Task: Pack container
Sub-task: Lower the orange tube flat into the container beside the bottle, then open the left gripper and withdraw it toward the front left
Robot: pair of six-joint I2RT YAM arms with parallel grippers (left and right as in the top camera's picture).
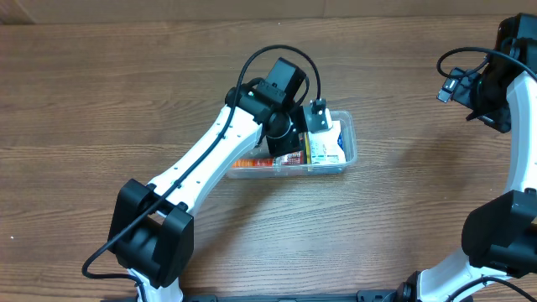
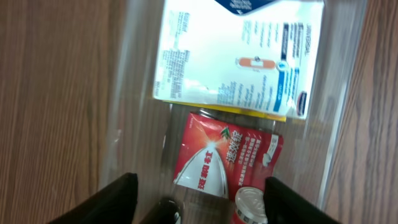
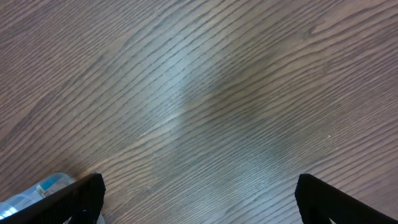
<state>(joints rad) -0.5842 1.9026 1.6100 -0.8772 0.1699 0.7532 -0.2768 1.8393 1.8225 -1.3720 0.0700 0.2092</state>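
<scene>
From above, the container (image 1: 336,164) sits near the middle of the wooden table (image 1: 101,84). It is a clear bin with small boxes and packs inside. The left arm (image 1: 201,159) reaches across from the near left, and the left gripper (image 1: 312,124) hangs right over the bin (its tips are hard to see from up here). The right arm (image 1: 513,159) stands at the far right edge, well away from the bin.

In the left wrist view, the camera looks straight down into the container (image 2: 124,93). A white box (image 2: 239,56) with blue print lies at the top. A red packet (image 2: 217,162) lies just below it, with a small gap between them. A small white round cap (image 2: 252,202) shows at the bottom, next to the red packet. The left gripper (image 2: 202,208) has its two black fingers (image 2: 118,199) spread apart, one on each side of the red packet. They grip nothing.

In the right wrist view, there is mostly bare wood. The right gripper (image 3: 199,205) has its fingers (image 3: 74,196) very wide, with nothing between them. One corner of the container (image 3: 37,190) peeks in at the bottom left, just beside the left-hand finger.
</scene>
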